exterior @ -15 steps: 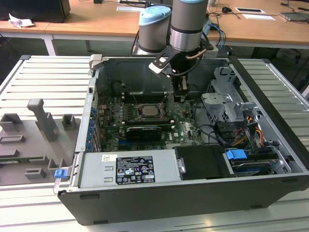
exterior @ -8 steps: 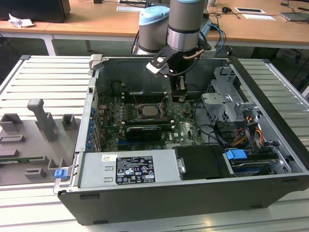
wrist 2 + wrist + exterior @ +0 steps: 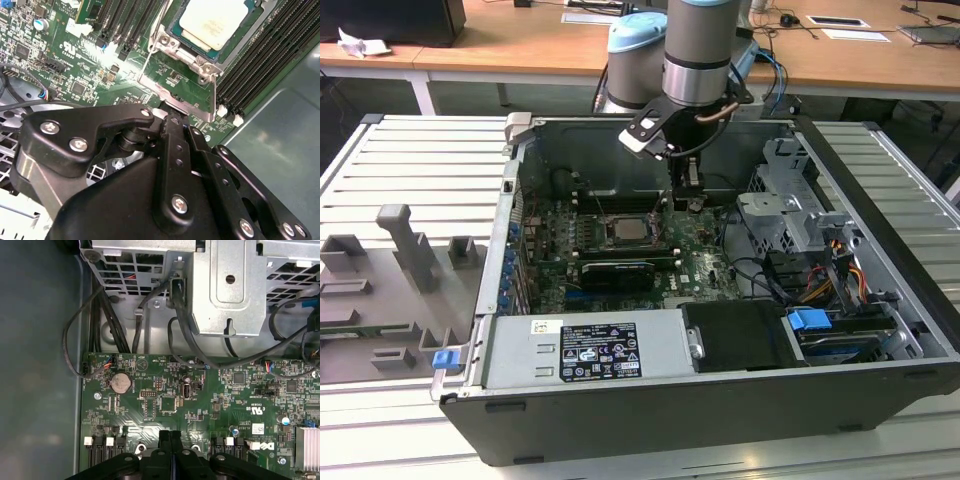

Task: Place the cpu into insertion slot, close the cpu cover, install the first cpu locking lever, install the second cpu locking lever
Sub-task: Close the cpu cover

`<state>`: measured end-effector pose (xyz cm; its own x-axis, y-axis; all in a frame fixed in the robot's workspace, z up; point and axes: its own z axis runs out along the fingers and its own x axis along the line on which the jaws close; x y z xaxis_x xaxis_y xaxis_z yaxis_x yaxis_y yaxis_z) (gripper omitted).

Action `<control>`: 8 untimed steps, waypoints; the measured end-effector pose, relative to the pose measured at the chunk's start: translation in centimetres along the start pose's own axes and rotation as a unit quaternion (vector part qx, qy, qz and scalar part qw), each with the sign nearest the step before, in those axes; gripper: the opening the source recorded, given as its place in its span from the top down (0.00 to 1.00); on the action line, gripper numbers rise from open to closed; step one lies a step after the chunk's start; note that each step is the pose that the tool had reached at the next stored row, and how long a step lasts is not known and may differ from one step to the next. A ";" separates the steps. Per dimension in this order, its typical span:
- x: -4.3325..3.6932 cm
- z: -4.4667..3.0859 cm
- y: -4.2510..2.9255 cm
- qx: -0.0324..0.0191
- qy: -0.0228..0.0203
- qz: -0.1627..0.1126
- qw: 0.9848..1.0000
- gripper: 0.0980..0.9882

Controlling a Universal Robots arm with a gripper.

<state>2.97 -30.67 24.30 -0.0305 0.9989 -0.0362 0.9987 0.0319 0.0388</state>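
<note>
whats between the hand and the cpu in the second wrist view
In the second wrist view: the silvery edge of the cpu cover around the cpu, then a strip of green circuit board down to the hand.

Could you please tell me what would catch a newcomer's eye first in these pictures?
The robot arm's black pincer hangs inside the open computer case, tips shut, close above the green circuit board. Just beyond it in the second wrist view, the cpu shows its pale metal face, framed in silvery metal.
</note>
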 end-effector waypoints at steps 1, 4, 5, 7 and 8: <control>0.00 0.00 -0.05 0.000 0.000 0.000 1.000 0.99; 0.01 -0.01 -0.19 0.000 0.000 0.000 1.000 0.99; 0.01 -0.01 -0.22 0.000 0.000 0.000 1.000 0.99; 0.01 -0.01 -0.28 0.000 0.000 0.000 1.000 0.99; 0.01 -0.01 -0.31 0.000 0.000 0.000 1.000 0.99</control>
<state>2.66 -30.67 24.30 -0.0305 0.9989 -0.0362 0.9987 0.0319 0.0388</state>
